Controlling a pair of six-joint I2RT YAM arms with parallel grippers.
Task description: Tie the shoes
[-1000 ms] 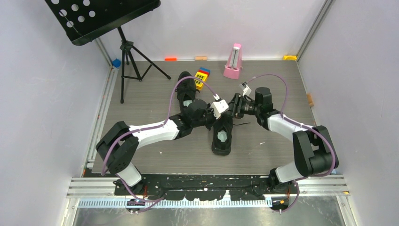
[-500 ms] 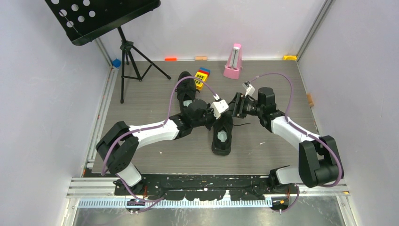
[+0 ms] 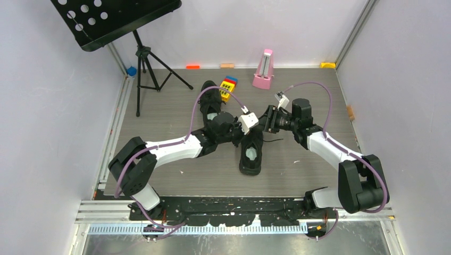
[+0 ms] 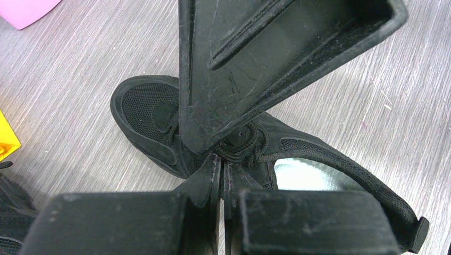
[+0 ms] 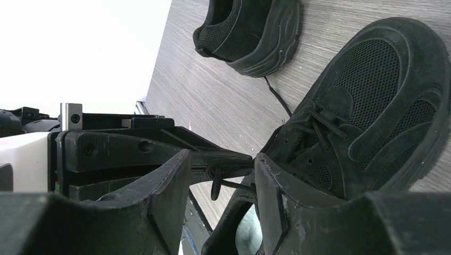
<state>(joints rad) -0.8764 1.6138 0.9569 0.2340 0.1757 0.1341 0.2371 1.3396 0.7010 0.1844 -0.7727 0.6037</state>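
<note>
Two black shoes lie on the table: the near shoe (image 3: pixel 251 156) (image 4: pixel 143 117) (image 5: pixel 367 106) under both grippers, the other shoe (image 3: pixel 208 98) (image 5: pixel 250 32) behind it to the left. My left gripper (image 3: pixel 256 127) (image 4: pixel 220 158) hangs over the near shoe's tongue, shut on a thin black lace (image 5: pixel 215 178) that loops at its tip. My right gripper (image 3: pixel 266 121) (image 5: pixel 222 159) is open. Its fingers stand on either side of the left gripper's tip and that lace loop, not closed on them. A knot of laces (image 4: pixel 242 149) shows just past the left fingertips.
A music stand (image 3: pixel 114 18) on a tripod (image 3: pixel 149 69) stands at the back left. A pink metronome (image 3: pixel 263 70) and a coloured toy block (image 3: pixel 228 87) sit behind the shoes. A loose lace end (image 5: pixel 276 95) trails on the table beside the near shoe.
The right arm's elbow swung out to the right while its gripper stayed at the near shoe, its jaws widening and then narrowing a little. The left arm held still, shut.
</note>
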